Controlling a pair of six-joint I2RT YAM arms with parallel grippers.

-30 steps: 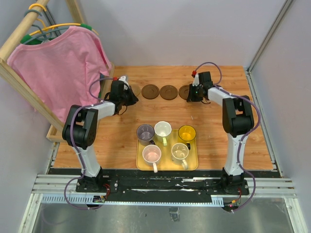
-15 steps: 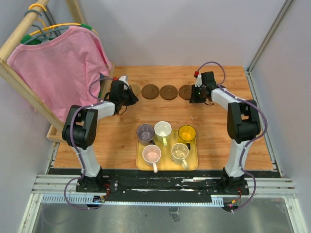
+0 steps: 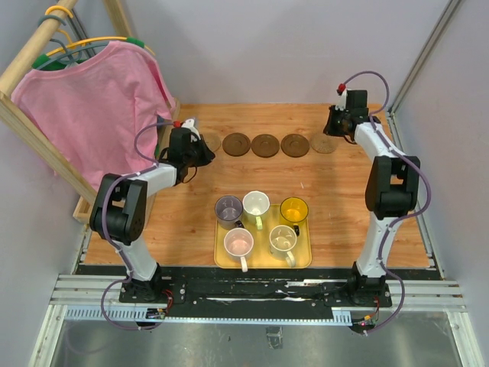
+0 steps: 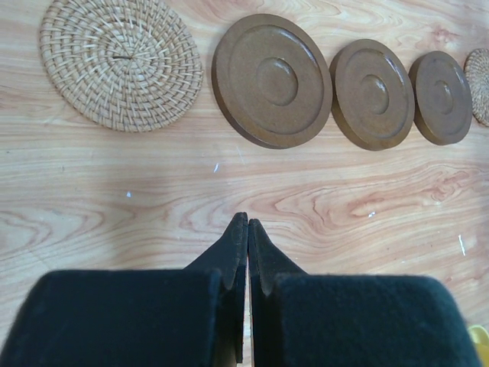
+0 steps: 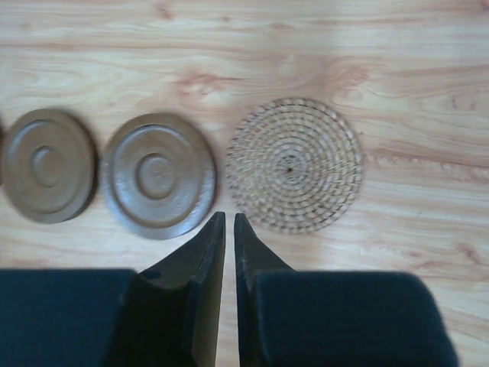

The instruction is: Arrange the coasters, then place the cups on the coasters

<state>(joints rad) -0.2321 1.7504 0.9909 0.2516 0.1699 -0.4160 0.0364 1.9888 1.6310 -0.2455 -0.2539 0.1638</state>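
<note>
Five coasters lie in a row across the far table: a woven one point(image 4: 121, 63), three brown discs point(image 3: 237, 144) point(image 3: 266, 144) point(image 3: 295, 144), and a second woven one point(image 3: 324, 144) at the right end. My left gripper point(image 4: 247, 222) is shut and empty, hovering just near of the left woven coaster and the first brown disc point(image 4: 272, 79). My right gripper point(image 5: 226, 218) is shut to a thin slit, empty, above the table near of the right woven coaster point(image 5: 294, 164). Five cups stand on the yellow tray point(image 3: 221, 260): grey-purple point(image 3: 228, 208), white point(image 3: 256, 204), yellow point(image 3: 294, 209), pink point(image 3: 239, 243), cream point(image 3: 283, 240).
A wooden rack with a pink shirt point(image 3: 92, 107) leans over the table's left side, close to my left arm. Grey walls close the back and right edges, and my right arm point(image 3: 378, 153) reaches along the right wall.
My right gripper has swung from over the right end of the coaster row to the far right corner, uncovering the right woven coaster. The left arm has barely shifted.
</note>
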